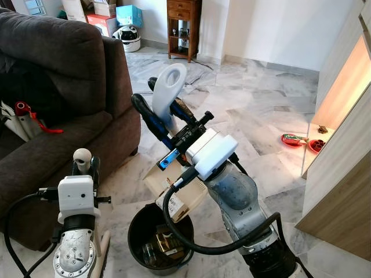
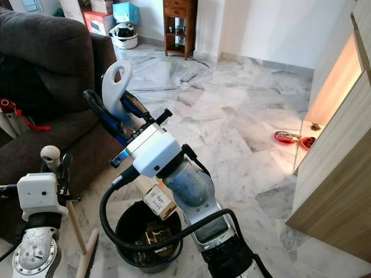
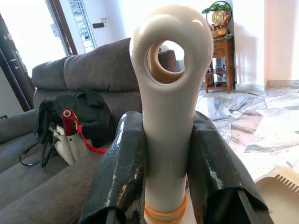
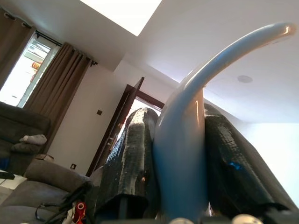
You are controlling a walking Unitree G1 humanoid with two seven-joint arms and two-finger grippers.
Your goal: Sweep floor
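My right gripper (image 1: 161, 120) is shut on the pale looped handle of a dustpan (image 1: 168, 87). The beige pan (image 1: 157, 177) hangs tilted over a black bucket (image 1: 137, 231) on the floor, with a labelled scrap (image 1: 179, 204) at its lip. The bucket holds debris (image 1: 162, 243). My left gripper (image 1: 84, 169) is low on the left, shut on the white looped top of a broom handle (image 3: 167, 107). The broom's wooden stick (image 2: 77, 227) runs down to its head (image 2: 87, 259) beside the bucket.
A dark brown sofa (image 1: 64, 75) stands close on the left, with a bag and a red item (image 1: 32, 113) on its seat. A light wooden cabinet (image 1: 342, 168) lines the right. Red objects (image 1: 294, 139) lie on the marble floor (image 1: 255, 110). A wooden stand (image 1: 182, 26) and boxes (image 1: 128, 14) are at the far wall.
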